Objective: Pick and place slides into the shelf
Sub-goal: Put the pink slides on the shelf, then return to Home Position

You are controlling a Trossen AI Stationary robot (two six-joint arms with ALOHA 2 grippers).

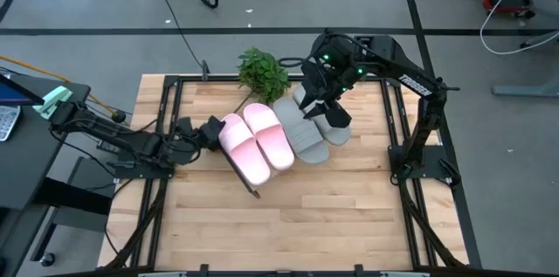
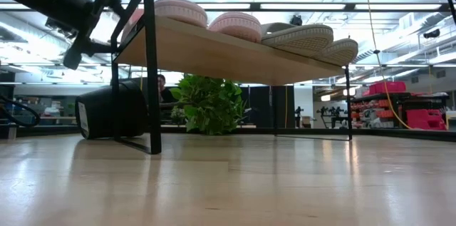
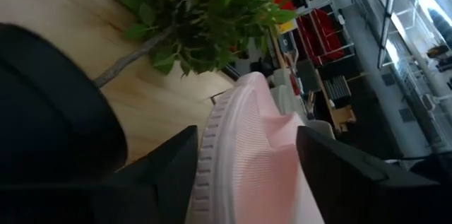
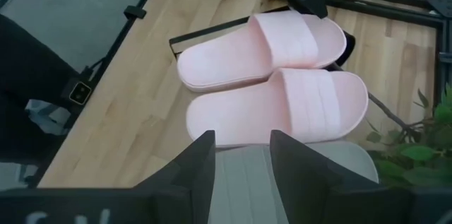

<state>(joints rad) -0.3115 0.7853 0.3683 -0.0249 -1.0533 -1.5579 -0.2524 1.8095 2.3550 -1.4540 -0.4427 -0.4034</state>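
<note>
Between the two grippers, the slanted shelf of light wood on a thin black metal frame (image 2: 214, 51) is seen to carry all four foam slides side by side. The two pale pink slip-on slides (image 1: 255, 141) are lined up on the part nearer the left gripper (image 1: 212, 131), and the two light grey slides (image 1: 307, 128) lie on the part under the right gripper (image 1: 325, 102).

The left gripper is held at the shelf's end, just beside the outer pink slide. In the left wrist view its dark fingers (image 3: 166, 174) are spread on either side of that slide's ribbed edge (image 3: 244, 153), so the jaws are open and nothing is gripped.

The right gripper is held above the grey pair. In the right wrist view its two fingers (image 4: 201, 160) are seen straddling a grey slide (image 4: 244, 178), partly apart; whether the slide is actually pinched or only framed cannot be told.

Beyond the shelf, on the side away from the camera of the low view, a green leafy plant (image 1: 262, 72) is set on the wooden tabletop (image 1: 288, 225), close to the shelf's rear edge and near the right gripper.
</note>
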